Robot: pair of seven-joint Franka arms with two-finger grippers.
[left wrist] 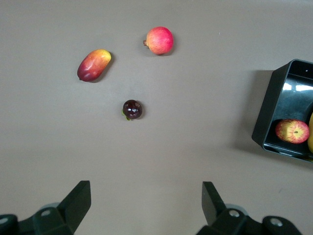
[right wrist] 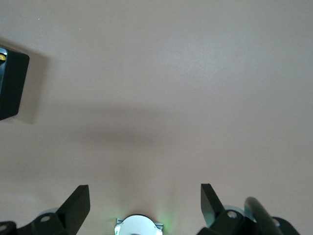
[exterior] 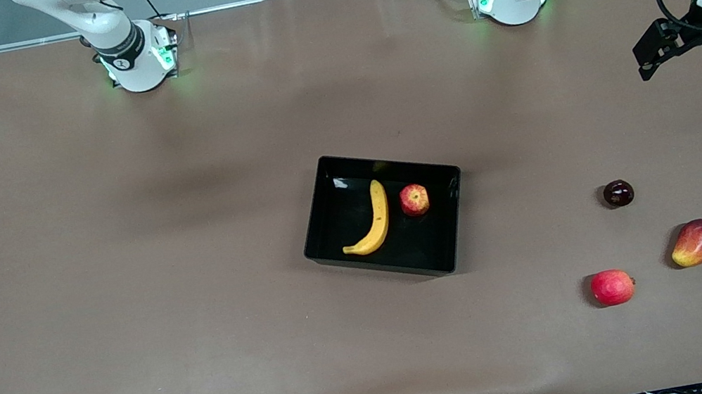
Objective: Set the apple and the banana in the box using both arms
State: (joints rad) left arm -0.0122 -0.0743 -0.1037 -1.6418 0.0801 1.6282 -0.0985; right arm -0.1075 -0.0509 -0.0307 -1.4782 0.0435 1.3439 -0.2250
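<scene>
Brown covering spans the bench [exterior: 125, 299], with no readable writing on anything. The glossy black box [exterior: 324, 208] sits mid-bench, holding the banana [exterior: 375, 221] and, at its 3 o'clock, the apple [exterior: 414, 200], apart. Toward the left arm's end lie a mango [exterior: 694, 242], a pinkish-red fruit [exterior: 612, 286] and a dark fruit [exterior: 618, 193]. The left gripper [left wrist: 146, 208] and right gripper [right wrist: 145, 205] hover over bare bench, jaws wide apart, holding nothing.
</scene>
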